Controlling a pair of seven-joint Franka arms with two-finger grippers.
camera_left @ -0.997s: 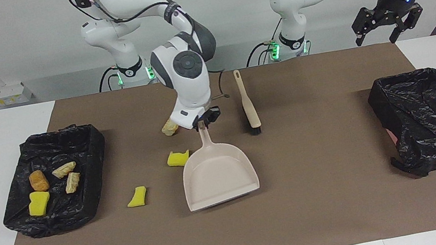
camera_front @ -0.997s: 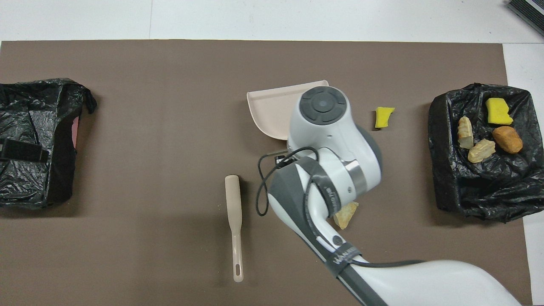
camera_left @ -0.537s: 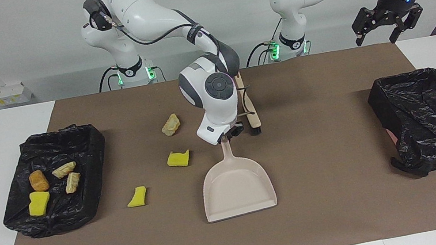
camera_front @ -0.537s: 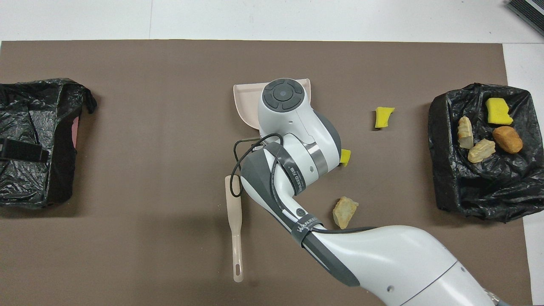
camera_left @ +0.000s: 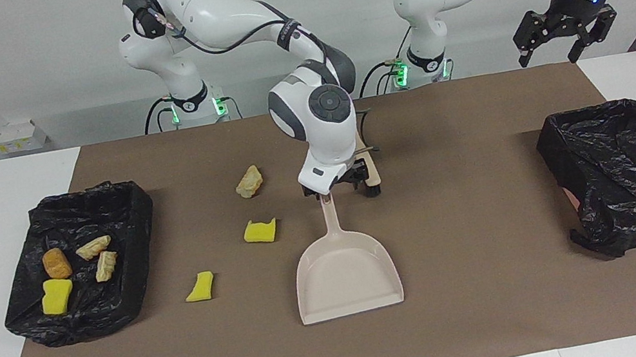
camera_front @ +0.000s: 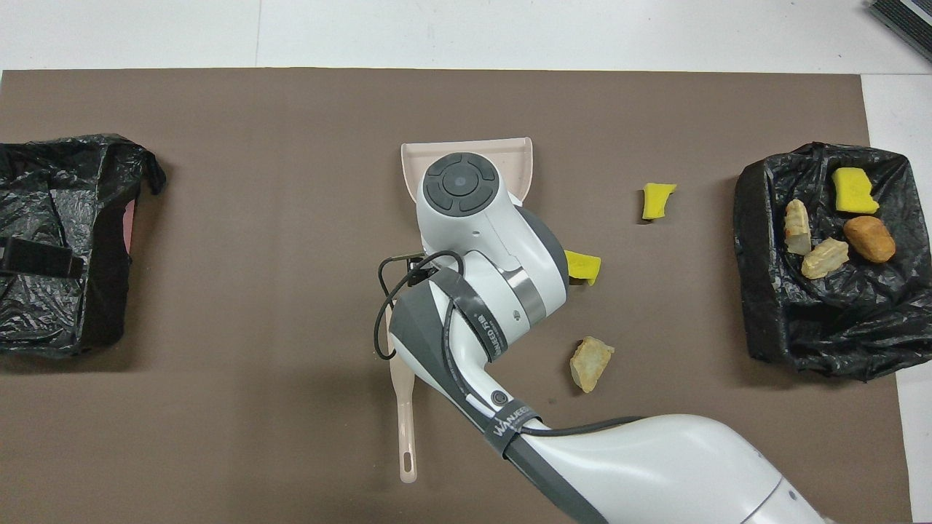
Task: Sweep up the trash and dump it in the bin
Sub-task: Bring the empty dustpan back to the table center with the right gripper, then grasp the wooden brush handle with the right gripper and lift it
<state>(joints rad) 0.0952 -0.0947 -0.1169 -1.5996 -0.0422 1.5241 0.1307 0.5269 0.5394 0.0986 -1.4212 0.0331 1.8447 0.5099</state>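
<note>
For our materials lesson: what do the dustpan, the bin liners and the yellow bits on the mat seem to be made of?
Dustpan: smooth beige moulded plastic, probably; even matte sheen.
Bin liners: thin black plastic film; crinkled and glossy.
Yellow bits: likely sponge foam; bright, dull-surfaced, soft-edged chunks.

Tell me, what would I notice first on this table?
Probably the big white right arm's gripper over the handle of the beige dustpan lying mid-table. Next, three bits of trash on the brown mat: two yellow sponge chunks and a bread lump. Four more sit in the black-lined bin at the right arm's end.
</note>
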